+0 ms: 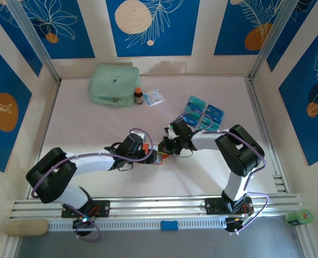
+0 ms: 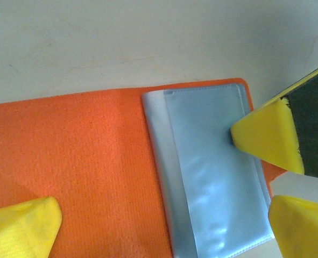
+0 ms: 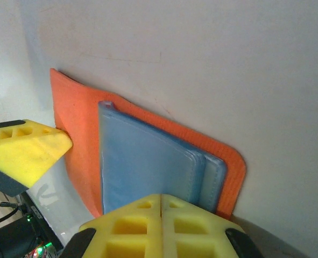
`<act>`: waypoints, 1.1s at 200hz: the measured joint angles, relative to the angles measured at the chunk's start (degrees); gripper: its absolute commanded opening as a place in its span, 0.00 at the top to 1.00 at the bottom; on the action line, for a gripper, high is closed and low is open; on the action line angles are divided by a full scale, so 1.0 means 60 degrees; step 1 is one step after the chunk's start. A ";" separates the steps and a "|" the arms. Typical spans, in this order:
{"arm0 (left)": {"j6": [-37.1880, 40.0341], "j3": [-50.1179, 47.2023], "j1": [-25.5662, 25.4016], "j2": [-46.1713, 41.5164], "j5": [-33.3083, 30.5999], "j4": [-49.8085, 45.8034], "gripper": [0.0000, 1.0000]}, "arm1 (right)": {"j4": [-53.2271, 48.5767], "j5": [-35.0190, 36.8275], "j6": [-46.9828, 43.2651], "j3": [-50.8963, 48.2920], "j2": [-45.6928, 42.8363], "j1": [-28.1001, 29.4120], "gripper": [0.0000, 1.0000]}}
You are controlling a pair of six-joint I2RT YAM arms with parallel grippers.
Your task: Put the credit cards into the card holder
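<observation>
The card holder [image 2: 83, 161] is an orange wallet lying open and flat on the table, also seen at the table's centre [image 1: 159, 159]. Its pale clear pockets [image 2: 212, 172] are stacked on its right half. My left gripper [image 2: 161, 228] is open, with one yellow fingertip [image 2: 21, 228] on either side over the wallet. My right gripper [image 3: 161, 212] is shut on the thin right edge of the wallet, and its tip rests on the clear pockets [image 3: 148, 161]. Several teal and blue credit cards [image 1: 203, 114] lie on the table behind the right gripper [image 1: 168, 146].
A mint-green zip pouch [image 1: 114, 84] sits at the back left, with a small brown bottle [image 1: 139, 95] and a white-and-blue packet [image 1: 154, 97] beside it. Metal rails run along the near edge. A green object [image 1: 299, 217] lies at the front right.
</observation>
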 measured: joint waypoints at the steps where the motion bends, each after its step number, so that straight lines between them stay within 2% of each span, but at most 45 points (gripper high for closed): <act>1: 0.0015 0.0000 0.0000 0.0004 -0.0011 -0.0004 0.00 | 0.0000 -0.0015 -0.0004 0.0004 0.0007 0.0000 1.00; 83: 0.0306 0.0073 0.0000 0.0007 -0.0273 -0.0266 0.00 | 0.0051 -0.0474 0.0004 0.0550 0.0546 0.0076 1.00; 220: 0.0331 0.0149 0.0000 -0.0240 -0.0291 -0.0725 0.00 | -0.0922 -0.0157 -0.0302 0.0951 0.0051 -0.0255 1.00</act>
